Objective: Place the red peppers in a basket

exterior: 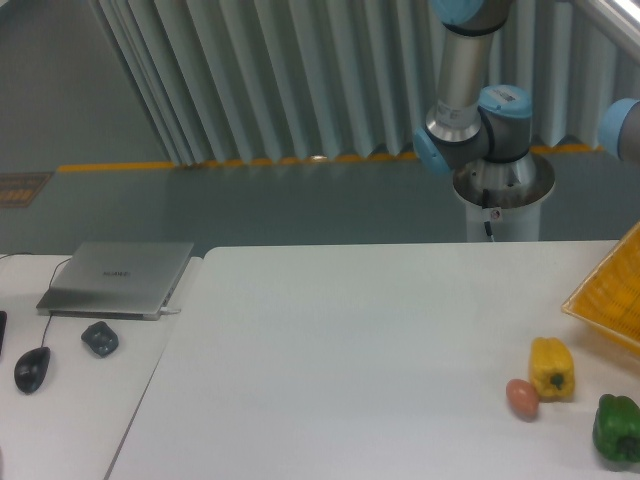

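The red peppers are out of view in the camera view. The basket (610, 298), yellow-orange with a fine mesh, shows only partly at the right edge of the white table (340, 360). Behind the table stands the arm's base (503, 185), with its grey upper link (460, 70) rising out of the top of the picture. A blue joint (622, 128) of the arm pokes in at the right edge. The gripper itself is outside the picture.
A yellow bell pepper (552, 368), a small orange-pink egg-shaped thing (521, 397) and a green bell pepper (617, 428) sit at the table's front right. On the side desk at left lie a closed laptop (118, 277), a small dark object (99, 338) and a computer mouse (31, 368).
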Motion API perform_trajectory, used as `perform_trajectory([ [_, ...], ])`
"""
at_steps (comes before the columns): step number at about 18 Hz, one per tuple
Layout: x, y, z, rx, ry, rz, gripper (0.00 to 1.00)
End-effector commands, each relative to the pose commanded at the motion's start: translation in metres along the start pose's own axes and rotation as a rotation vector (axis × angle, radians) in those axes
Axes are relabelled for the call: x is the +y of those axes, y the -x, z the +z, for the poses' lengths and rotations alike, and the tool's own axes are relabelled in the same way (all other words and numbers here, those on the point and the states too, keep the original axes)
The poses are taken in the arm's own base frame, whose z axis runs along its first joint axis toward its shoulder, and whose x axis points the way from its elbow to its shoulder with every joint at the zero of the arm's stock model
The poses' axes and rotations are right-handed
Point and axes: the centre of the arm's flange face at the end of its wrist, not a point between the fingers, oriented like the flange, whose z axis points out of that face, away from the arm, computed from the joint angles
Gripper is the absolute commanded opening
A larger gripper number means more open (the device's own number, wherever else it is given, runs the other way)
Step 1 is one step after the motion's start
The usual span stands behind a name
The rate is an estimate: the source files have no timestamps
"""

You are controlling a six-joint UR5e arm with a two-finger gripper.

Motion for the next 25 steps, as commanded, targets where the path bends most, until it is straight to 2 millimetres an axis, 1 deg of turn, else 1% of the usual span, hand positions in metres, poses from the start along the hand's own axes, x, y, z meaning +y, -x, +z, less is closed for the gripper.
perform_trajectory([
  [4, -0.024, 0.005, -0.001, -0.004, -0.004, -0.053, 1.0],
  [5, -0.032, 0.007, -0.001, -0.005, -0.006, -0.065, 1.0],
  [7, -0.04, 0.008, -0.001, -0.006, -0.008, -0.088, 1.0],
  [8, -0.048, 0.009, -0.001, -0.006, -0.01, -0.111, 1.0],
  [9, -0.049, 0.009, -0.001, -0.006, -0.01, -0.13, 1.0],
  [10, -0.056, 0.01, -0.003, -0.008, -0.011, -0.136, 1.0],
  [11, -0.059, 0.01, -0.002, -0.007, -0.011, -0.142, 1.0],
  [13, -0.062, 0.009, -0.001, 0.0, 0.006, -0.15, 1.0],
  [15, -0.075, 0.01, -0.002, 0.001, 0.018, -0.162, 1.0],
  [19, -0.09, 0.011, -0.004, -0.002, 0.015, -0.16, 1.0],
  [22, -0.111, 0.012, -0.004, -0.003, 0.012, -0.186, 1.0],
  [24, -0.118, 0.011, -0.001, 0.002, 0.01, -0.186, 1.0],
  [25, -0.118, 0.011, -0.001, 0.002, 0.01, -0.186, 1.0],
])
